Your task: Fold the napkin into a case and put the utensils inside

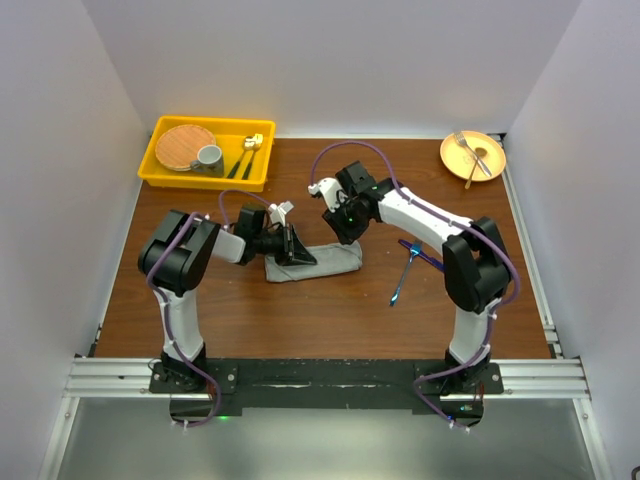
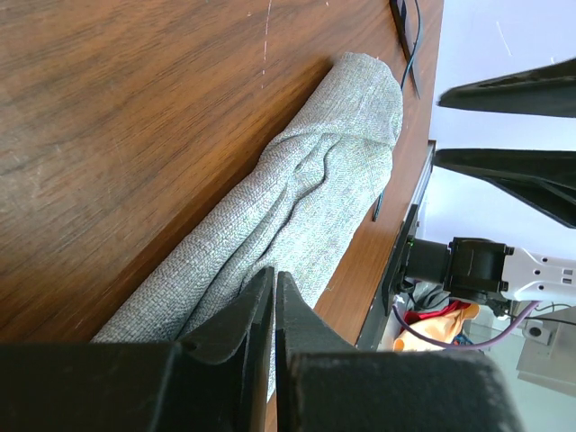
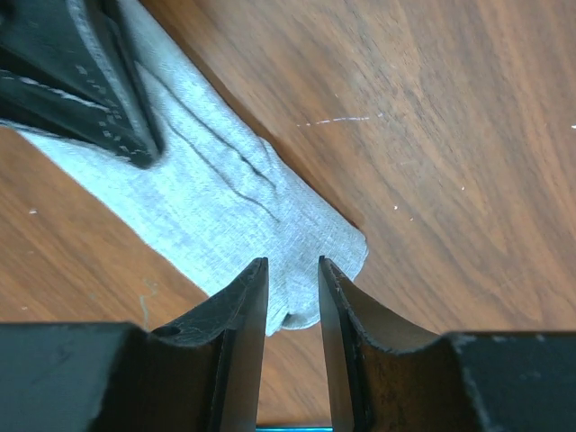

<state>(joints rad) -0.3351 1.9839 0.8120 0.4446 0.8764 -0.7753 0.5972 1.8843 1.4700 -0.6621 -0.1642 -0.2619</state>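
Napkin (image 1: 330,262) lies folded narrow (a pouch); left gripper (image 2: 274,281) is shut at its middle, right gripper (image 3: 292,267) stands parted; next, probably fetching the utensils (image 1: 404,277).

Stuff you can't really make out here

From above, the left end of the napkin (image 1: 330,262) sits under the left claw (image 1: 296,250). The left wrist view hides that end behind the fingers (image 2: 252,315), so no telling if cloth is pinched. The blue utensils (image 1: 401,283) run partly under the right arm (image 1: 430,222), too small to tell knife from fork.
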